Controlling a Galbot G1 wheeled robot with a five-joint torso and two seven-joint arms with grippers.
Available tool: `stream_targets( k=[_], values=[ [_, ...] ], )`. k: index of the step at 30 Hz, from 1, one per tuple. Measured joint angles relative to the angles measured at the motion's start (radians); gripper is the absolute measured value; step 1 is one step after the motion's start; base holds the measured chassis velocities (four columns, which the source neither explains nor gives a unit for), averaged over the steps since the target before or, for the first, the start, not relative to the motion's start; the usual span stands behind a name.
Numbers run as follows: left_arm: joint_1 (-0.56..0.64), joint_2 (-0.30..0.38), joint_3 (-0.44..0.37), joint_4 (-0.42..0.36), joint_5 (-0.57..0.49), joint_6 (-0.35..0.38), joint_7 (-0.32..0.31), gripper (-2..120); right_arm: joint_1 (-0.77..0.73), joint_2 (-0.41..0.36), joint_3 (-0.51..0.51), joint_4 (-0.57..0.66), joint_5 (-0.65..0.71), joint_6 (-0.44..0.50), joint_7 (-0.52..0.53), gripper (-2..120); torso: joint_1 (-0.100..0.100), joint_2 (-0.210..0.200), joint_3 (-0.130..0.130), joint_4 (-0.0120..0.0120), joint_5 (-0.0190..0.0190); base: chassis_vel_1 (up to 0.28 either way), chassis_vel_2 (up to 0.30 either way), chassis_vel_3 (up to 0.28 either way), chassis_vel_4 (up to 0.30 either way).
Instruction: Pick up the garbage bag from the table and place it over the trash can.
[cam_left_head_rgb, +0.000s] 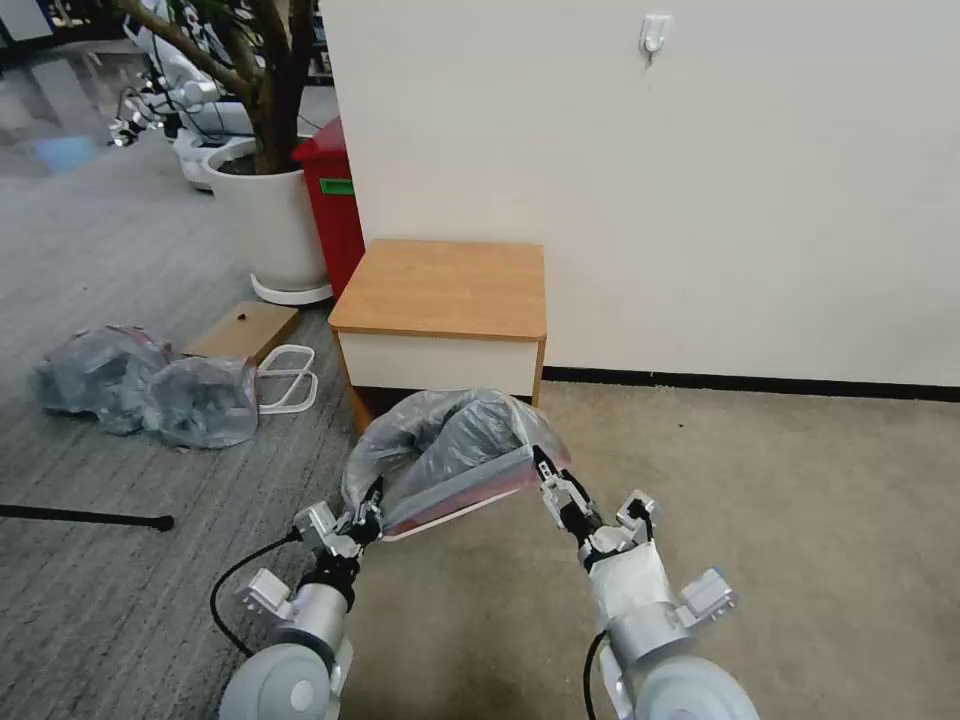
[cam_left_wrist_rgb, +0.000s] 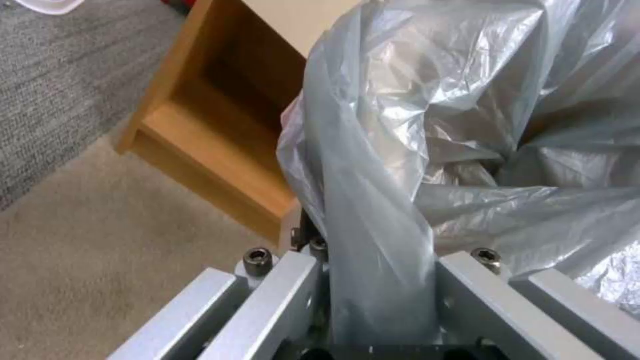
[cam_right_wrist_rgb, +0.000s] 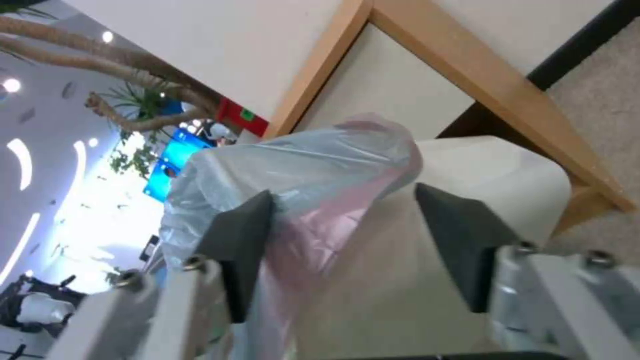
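The garbage bag (cam_left_head_rgb: 450, 440), grey plastic with a reddish-pink rim band, billows over the cream trash can (cam_left_head_rgb: 440, 522), which stands on the carpet just in front of the table (cam_left_head_rgb: 440, 285). My left gripper (cam_left_head_rgb: 372, 505) is at the bag's left end; in the left wrist view a taut strand of the bag (cam_left_wrist_rgb: 380, 210) runs between its fingers, and it is shut on it (cam_left_wrist_rgb: 380, 280). My right gripper (cam_left_head_rgb: 545, 470) is at the right end. Its pads (cam_right_wrist_rgb: 460, 245) stand apart, open around the trash can's corner (cam_right_wrist_rgb: 493, 170), where the bag's pink rim (cam_right_wrist_rgb: 320, 220) lies.
Two bulging grey bags (cam_left_head_rgb: 140, 385), a cardboard piece (cam_left_head_rgb: 240, 330) and a white wire frame (cam_left_head_rgb: 290, 375) lie on the floor at left. A white planter (cam_left_head_rgb: 265, 220) and red bin (cam_left_head_rgb: 335, 200) stand behind. A black rod (cam_left_head_rgb: 85, 517) lies near left. Wall behind the table.
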Motion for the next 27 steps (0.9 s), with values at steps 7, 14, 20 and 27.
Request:
stream_targets(
  k=[7,14,20,27],
  values=[
    [0.003,-0.003,0.0,0.002,-0.001,0.0,0.002,2,-0.002,0.016,-0.01,-0.007,-0.015,0.013,-0.01,30,0.0,0.0,0.0,-0.0001,0.0,0.0,0.0,0.0,0.0],
    [0.003,-0.007,0.001,0.002,0.0,0.0,0.003,2,-0.003,0.021,-0.015,-0.007,-0.025,0.017,-0.01,7,0.0,0.0,0.0,-0.0001,0.0,0.0,0.0,0.0,0.0],
    [0.002,-0.008,-0.002,0.005,0.0,0.0,0.004,2,-0.014,0.022,-0.016,0.005,-0.04,0.03,-0.012,0,0.0,0.0,0.0,-0.0001,0.0,0.0,0.0,0.0,0.0],
    [-0.003,-0.014,-0.01,0.009,-0.015,-0.001,-0.008,2,-0.046,0.016,-0.036,0.044,-0.061,0.04,-0.011,0,0.0,0.0,0.0,-0.0001,0.0,0.0,0.0,0.0,0.0]
  ],
)
